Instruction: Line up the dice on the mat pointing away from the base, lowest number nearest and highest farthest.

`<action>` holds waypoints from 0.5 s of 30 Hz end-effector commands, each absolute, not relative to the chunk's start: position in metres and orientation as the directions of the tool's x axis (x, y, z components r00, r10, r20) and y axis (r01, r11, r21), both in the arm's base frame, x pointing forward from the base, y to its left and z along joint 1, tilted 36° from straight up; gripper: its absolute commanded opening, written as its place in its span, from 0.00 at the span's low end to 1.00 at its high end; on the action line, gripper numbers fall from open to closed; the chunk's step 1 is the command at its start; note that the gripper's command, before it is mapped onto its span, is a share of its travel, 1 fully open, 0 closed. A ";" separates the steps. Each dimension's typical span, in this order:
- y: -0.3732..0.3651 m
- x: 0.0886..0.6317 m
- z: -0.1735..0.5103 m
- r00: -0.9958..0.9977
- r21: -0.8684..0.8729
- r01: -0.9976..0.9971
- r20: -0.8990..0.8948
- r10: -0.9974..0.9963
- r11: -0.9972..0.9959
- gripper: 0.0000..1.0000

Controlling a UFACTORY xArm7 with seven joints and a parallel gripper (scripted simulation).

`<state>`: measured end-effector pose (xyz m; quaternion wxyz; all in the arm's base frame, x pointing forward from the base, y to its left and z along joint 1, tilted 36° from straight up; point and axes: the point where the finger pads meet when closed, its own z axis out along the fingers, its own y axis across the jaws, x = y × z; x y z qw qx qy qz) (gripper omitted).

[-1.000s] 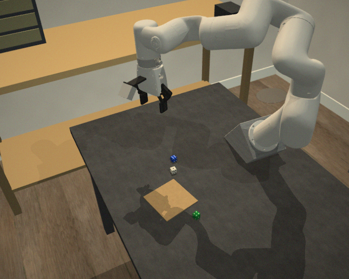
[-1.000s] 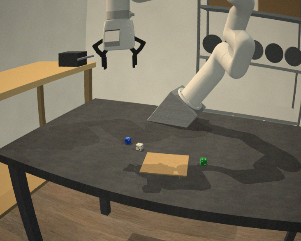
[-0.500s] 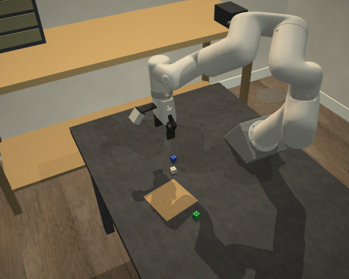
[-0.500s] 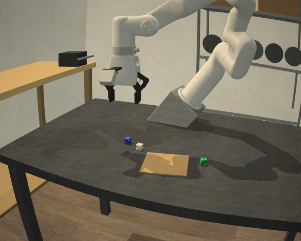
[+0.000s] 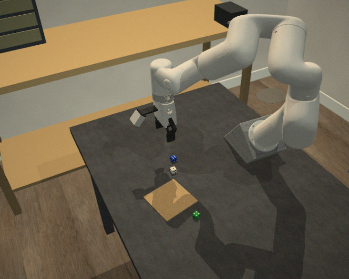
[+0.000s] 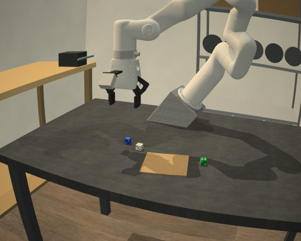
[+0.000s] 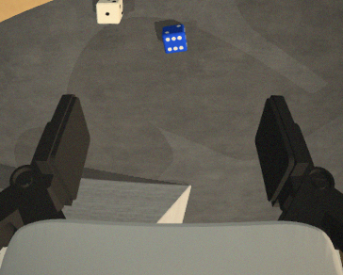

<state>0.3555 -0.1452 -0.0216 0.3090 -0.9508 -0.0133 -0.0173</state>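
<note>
My gripper (image 5: pixel 165 132) (image 6: pixel 123 103) (image 7: pixel 172 116) is open and empty. It hangs well above the dark table (image 5: pixel 261 203) (image 6: pixel 62 140), behind the dice. A blue die (image 5: pixel 173 158) (image 6: pixel 127 140) (image 7: pixel 174 38) and a white die (image 5: pixel 173 170) (image 6: pixel 139 146) (image 7: pixel 109 9) lie close together on the table, just off one corner of the tan square mat (image 5: pixel 170 199) (image 6: pixel 164 164). A green die (image 5: pixel 196 215) (image 6: pixel 203 161) lies on the table beside the mat's opposite side. The mat lies flat with nothing on it.
The robot's wedge-shaped grey base (image 5: pixel 244 142) (image 6: pixel 173 112) stands on the table behind the dice. A wooden bench with a black box (image 5: pixel 230 11) (image 6: pixel 71 58) runs along one side. A metal rack with dark discs (image 6: pixel 273 52) stands behind the table.
</note>
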 end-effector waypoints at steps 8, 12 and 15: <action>-0.143 0.357 -0.026 0.999 -0.585 0.037 0.045 0.013 -0.810 1.00; -0.130 0.358 -0.045 0.999 -0.585 0.037 0.045 0.013 -0.810 1.00; -0.115 0.359 -0.065 0.999 -0.585 0.037 0.045 0.013 -0.810 1.00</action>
